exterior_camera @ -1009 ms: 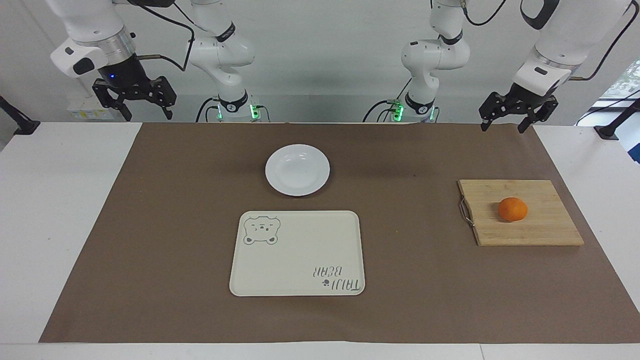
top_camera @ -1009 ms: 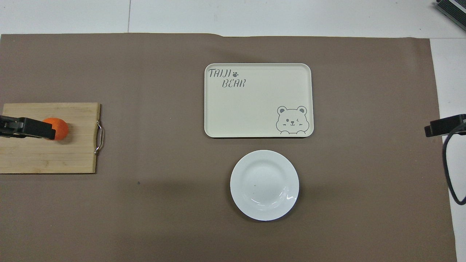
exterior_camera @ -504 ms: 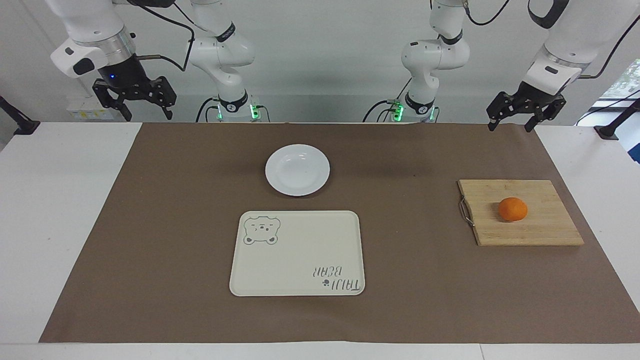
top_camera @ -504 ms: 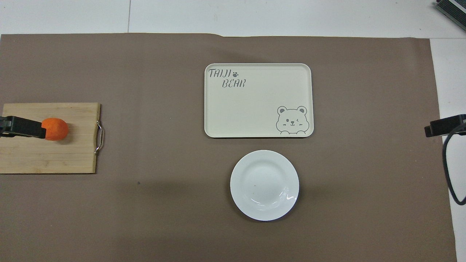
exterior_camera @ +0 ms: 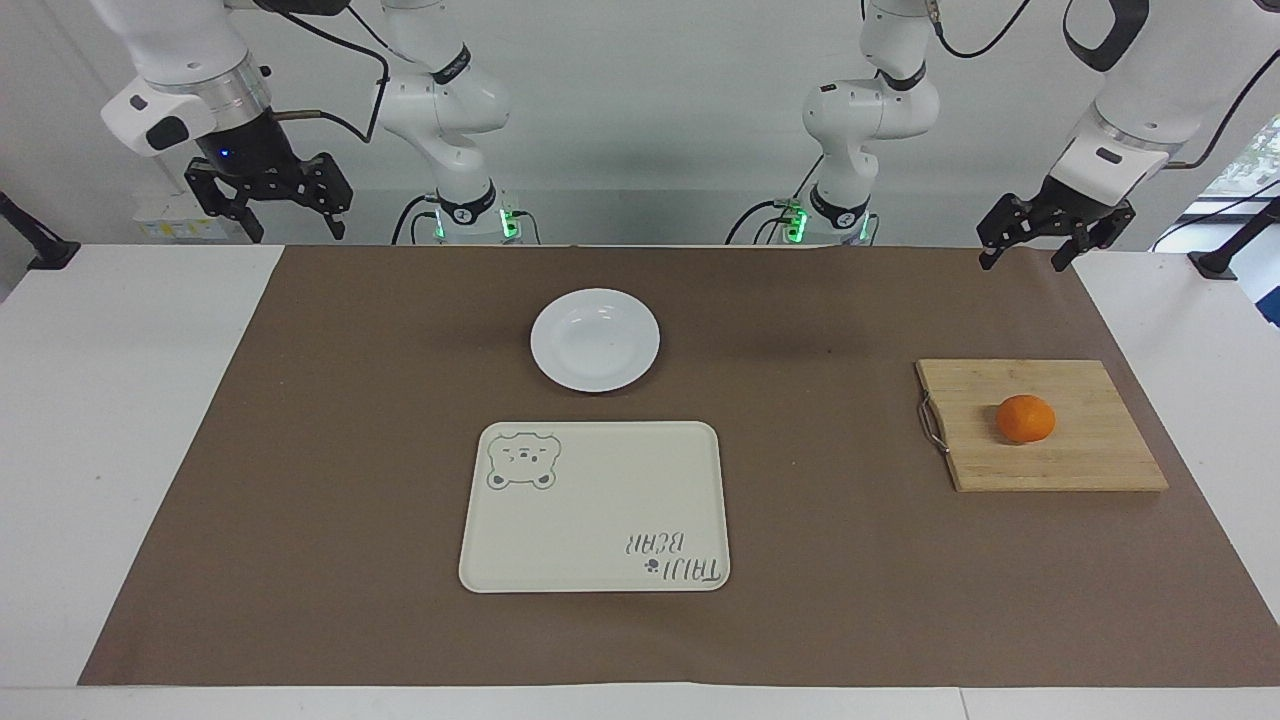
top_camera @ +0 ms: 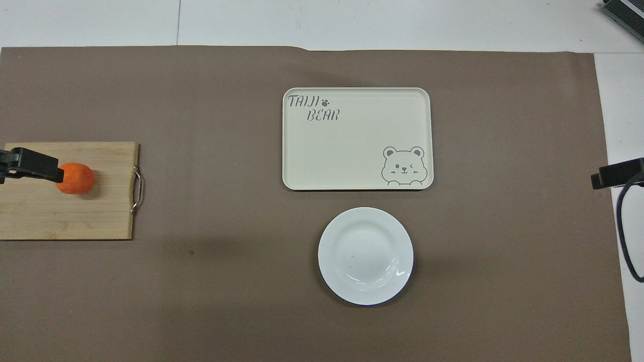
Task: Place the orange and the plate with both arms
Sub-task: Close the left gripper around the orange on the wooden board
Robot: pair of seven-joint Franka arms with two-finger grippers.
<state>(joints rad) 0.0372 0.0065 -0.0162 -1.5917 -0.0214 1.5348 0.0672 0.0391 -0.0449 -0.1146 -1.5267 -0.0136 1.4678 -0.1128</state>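
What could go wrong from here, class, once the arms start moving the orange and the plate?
1. The orange is round and sits loose on the board; a nudge from the open left gripper may roll it off.
2. The plate lies flat on the mat; the open right gripper may push its rim rather than grip it.

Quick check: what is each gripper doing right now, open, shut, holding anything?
Left gripper: open, empty, raised over the table edge at its own end.
Right gripper: open, empty, raised and waiting at its own end.

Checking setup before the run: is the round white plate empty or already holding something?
Empty. The round glossy white plate shows only its bare bowl; the small orange fruit sits elsewhere.
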